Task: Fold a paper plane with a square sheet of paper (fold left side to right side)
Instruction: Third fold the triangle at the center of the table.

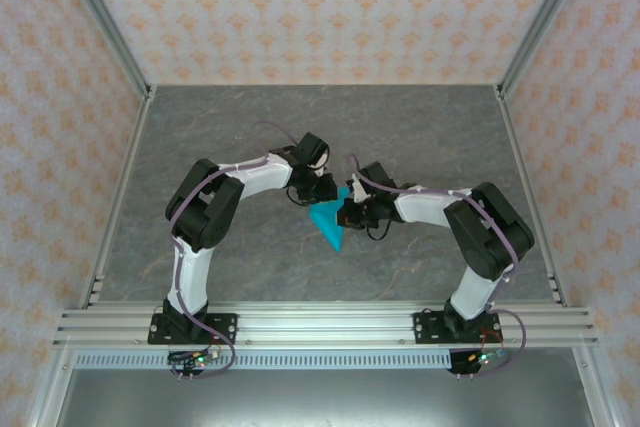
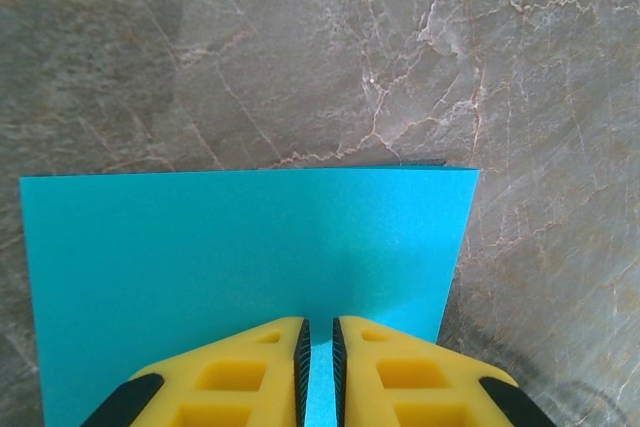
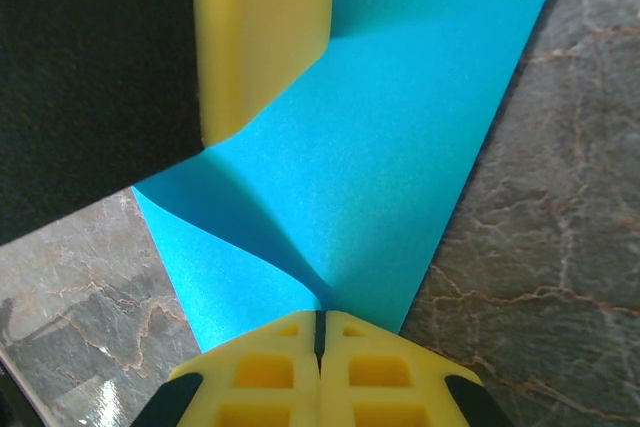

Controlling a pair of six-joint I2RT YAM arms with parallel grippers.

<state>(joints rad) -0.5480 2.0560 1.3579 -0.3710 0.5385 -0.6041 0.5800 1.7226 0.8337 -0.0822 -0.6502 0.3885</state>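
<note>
left gripper: jaws almost together with a thin slit between them; tips rest on the paper, no clear pinch.
right gripper: closed, seemingly pinching a raised ridge at the paper's near end.
square sheet of paper: part-folded on the table, straight ahead of both grippers' tips.
long axis: runs away from the right gripper, slanting to its right.
nearer arm: both touch it; the right probably leads the fold.
</note>
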